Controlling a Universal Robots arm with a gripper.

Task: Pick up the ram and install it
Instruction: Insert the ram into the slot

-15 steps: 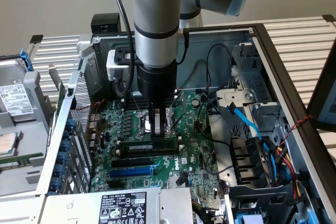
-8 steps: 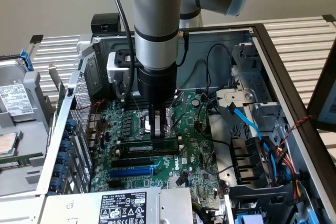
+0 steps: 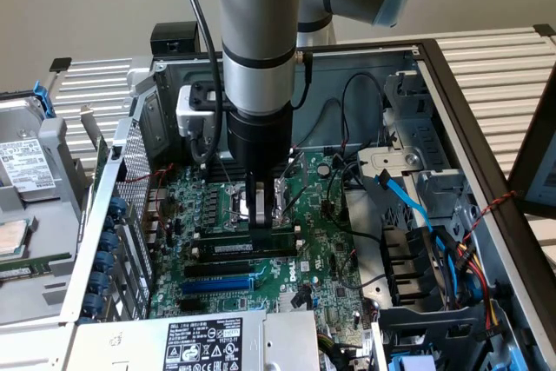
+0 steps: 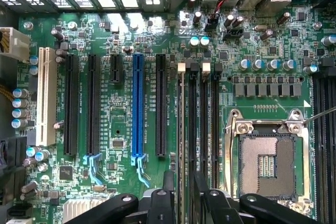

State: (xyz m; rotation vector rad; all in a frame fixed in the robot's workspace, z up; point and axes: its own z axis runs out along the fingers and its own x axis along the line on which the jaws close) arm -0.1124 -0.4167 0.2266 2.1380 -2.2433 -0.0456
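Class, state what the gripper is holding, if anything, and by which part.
Nothing, it seems: the gripper stands open astride the ram, which sits seated in its slot.

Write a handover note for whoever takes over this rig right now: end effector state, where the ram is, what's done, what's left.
End effector: open, fingers either side of the ram, above the memory slots.
Ram: standing on edge in the memory slot farthest from the CPU socket.
Done: ram is out of the grip and in its slot.
Left: seating unconfirmed; I cannot tell whether the end clips have latched.
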